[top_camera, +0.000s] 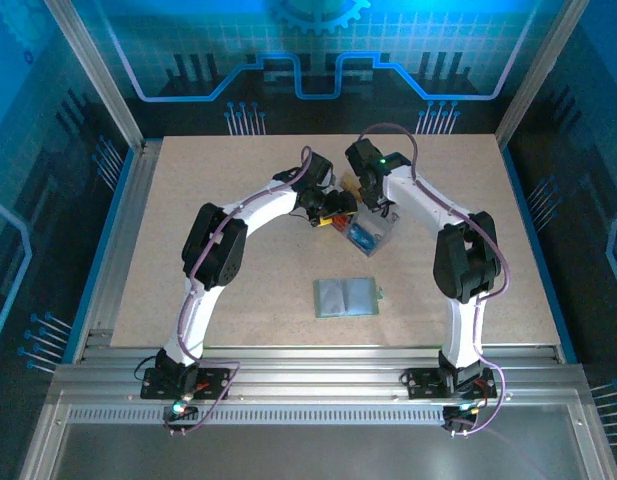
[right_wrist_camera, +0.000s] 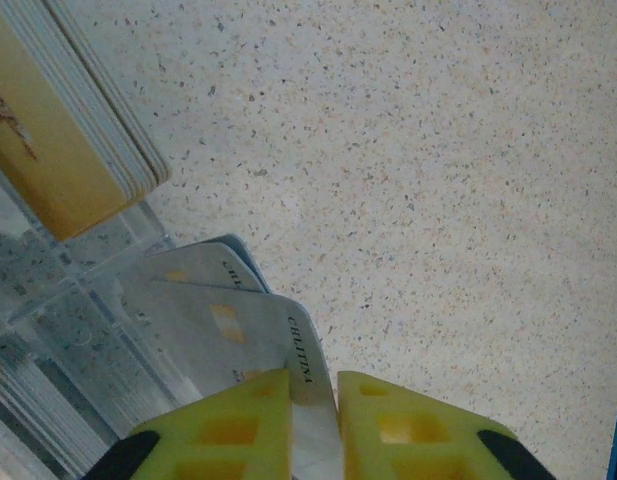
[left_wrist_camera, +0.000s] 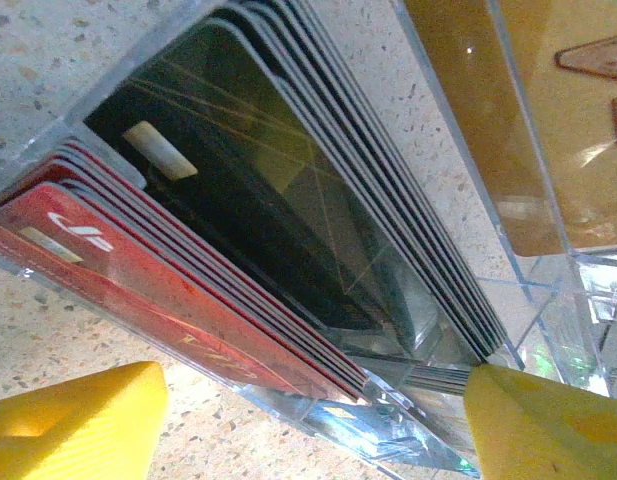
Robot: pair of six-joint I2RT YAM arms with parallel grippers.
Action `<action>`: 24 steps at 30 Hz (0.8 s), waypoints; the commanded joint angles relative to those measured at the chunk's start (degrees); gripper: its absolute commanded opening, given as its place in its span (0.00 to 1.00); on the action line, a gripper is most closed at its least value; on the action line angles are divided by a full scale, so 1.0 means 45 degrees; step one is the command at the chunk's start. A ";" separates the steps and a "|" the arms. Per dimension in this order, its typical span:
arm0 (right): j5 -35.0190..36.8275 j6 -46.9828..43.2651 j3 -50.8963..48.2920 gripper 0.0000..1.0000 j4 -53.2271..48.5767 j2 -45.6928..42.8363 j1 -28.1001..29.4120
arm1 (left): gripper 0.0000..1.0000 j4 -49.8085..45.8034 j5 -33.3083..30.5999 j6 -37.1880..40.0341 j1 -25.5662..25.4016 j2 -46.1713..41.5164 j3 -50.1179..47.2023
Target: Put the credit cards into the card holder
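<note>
The card holder (top_camera: 345, 297) lay open, apparently empty, near the middle of the table (top_camera: 238, 200); no card seemed stowed yet. The credit cards (left_wrist_camera: 288, 230) were stacked in the clear tray (top_camera: 390, 228) farther back. One pale card (right_wrist_camera: 218, 330) was about to be pinched by the right gripper (right_wrist_camera: 313, 385). The left gripper (left_wrist_camera: 313, 430) was spread wide beside the tray.

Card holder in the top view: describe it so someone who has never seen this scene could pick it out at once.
On the speckled table, look near the middle, closer to the front edge than the clear tray. The card holder lies there by itself, opened flat. It is the one sage-green, oblong thing with a fold down its centre, and it touches nothing else.
</note>
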 commanded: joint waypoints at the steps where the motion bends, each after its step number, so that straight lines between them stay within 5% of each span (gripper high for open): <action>1: 0.0321 -0.0119 0.0503 0.14 -0.0458 -0.0464 0.0129 | 0.79 -0.0444 -0.0072 0.0177 0.0244 0.0440 -0.0351; 14: -0.0178 -0.0343 0.0926 0.05 -0.1104 -0.0599 0.0334 | 0.79 -0.0346 0.0038 0.0113 0.0294 0.0391 -0.0439; 24: -0.2097 -0.0632 0.1167 0.00 -0.1385 -0.0640 0.0330 | 0.79 -0.0259 0.0232 0.0118 0.0350 0.0105 -0.0583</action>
